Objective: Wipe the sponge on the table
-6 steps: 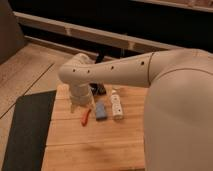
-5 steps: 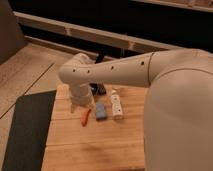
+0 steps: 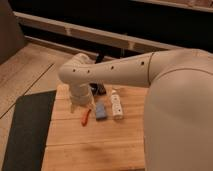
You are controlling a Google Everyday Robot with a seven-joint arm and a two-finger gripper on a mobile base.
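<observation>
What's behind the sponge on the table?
Just behind the sponge is a dark object, beneath the arm. The arm covers the table farther back, so anything there is hidden.

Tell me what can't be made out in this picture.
Camera view:
- Dark object beyond the small blue-grey rectangular sponge: partly hidden by the white arm.
- Light-brown wooden plank table: right side hidden by the arm, near edge cut off by the frame.

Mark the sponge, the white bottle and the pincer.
sponge (image 3: 101, 111), camera view, centre of top face.
white bottle (image 3: 116, 106), camera view, middle of body.
pincer (image 3: 99, 90), camera view, pale part left of the sponge.
</observation>
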